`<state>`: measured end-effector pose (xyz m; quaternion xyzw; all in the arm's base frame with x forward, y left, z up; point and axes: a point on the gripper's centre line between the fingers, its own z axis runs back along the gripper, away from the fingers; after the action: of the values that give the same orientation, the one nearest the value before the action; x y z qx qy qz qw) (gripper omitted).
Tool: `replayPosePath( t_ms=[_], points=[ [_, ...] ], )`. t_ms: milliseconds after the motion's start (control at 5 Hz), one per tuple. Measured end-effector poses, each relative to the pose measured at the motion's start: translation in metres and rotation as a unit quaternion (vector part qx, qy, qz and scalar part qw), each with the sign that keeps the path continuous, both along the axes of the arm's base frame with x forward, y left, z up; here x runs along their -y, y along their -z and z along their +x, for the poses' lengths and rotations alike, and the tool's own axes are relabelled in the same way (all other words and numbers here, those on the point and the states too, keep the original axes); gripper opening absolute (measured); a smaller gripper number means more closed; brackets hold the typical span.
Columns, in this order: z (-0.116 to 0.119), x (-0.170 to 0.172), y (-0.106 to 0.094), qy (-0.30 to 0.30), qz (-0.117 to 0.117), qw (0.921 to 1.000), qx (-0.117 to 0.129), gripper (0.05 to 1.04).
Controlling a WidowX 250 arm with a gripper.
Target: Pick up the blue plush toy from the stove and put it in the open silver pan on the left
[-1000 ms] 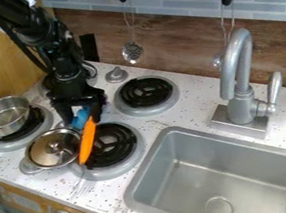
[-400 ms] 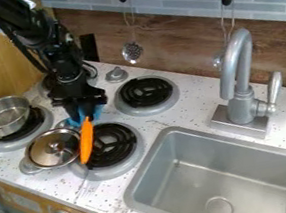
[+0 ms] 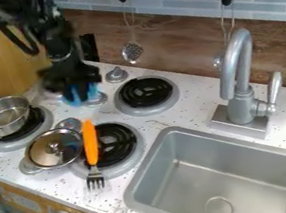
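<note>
Fork (image 3: 91,142), orange-handled, lying across the burner (image 3: 118,143) beside the lidded pot (image 3: 42,150): likely light, stiff; you should grip it mid-handle. Your gripper (image 3: 81,96) hangs behind, fingers parted, empty.

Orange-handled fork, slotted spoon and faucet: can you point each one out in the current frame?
Orange-handled fork (image 3: 90,144): camera view, on the handle.
Slotted spoon (image 3: 132,53): camera view, on the perforated bowl.
Faucet (image 3: 242,108): camera view, on the lower body.

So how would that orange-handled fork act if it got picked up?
The fork looks stiff, so it probably won't sag. Its slim build suggests it's fairly light. Lying across the burner's uneven coils, it might rock or slide when nudged.
</note>
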<state>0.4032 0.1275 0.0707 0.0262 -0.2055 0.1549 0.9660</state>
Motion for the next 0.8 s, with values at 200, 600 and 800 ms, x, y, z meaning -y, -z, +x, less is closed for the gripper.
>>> replayPosePath(
  t_ms=[200, 600, 800],
  points=[
    [-0.019, -0.024, -0.026, -0.044, 0.009, 0.9986, 0.029, 0.328],
    [-0.07, -0.087, -0.037, -0.141, 0.022, 0.989, 0.041, 0.328],
    [-0.078, -0.104, -0.038, -0.156, 0.037, 0.9862, 0.043, 0.328]
  ],
)
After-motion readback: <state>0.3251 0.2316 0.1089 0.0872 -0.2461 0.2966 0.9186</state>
